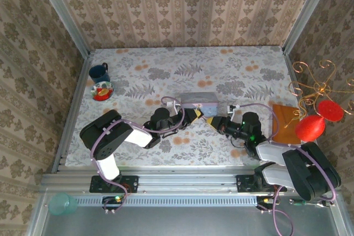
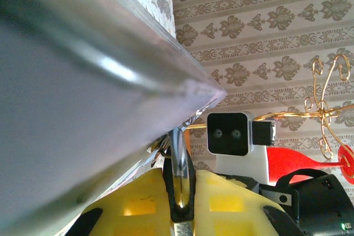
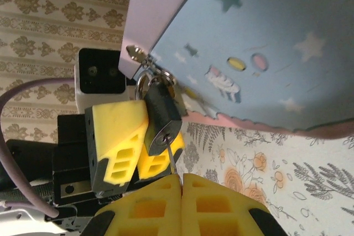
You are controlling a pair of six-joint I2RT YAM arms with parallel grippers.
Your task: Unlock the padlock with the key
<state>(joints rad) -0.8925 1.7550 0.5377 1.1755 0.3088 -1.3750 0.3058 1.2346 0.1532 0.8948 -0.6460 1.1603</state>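
The padlock (image 3: 161, 120) hangs from the hasp at the middle of the tin's front, clamped in the left gripper (image 2: 180, 183); just below the tin, the right gripper (image 3: 181, 183) pinches the key (image 3: 172, 163), tip at the keyhole; seat it fully, then twist gently along its own axis.

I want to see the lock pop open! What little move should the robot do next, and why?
Probably twist the right end effector to turn the key. Its thin shaft seems to sit in the padlock already, pinched by that end effector, while the left end effector grips the padlock hanging from the tin.
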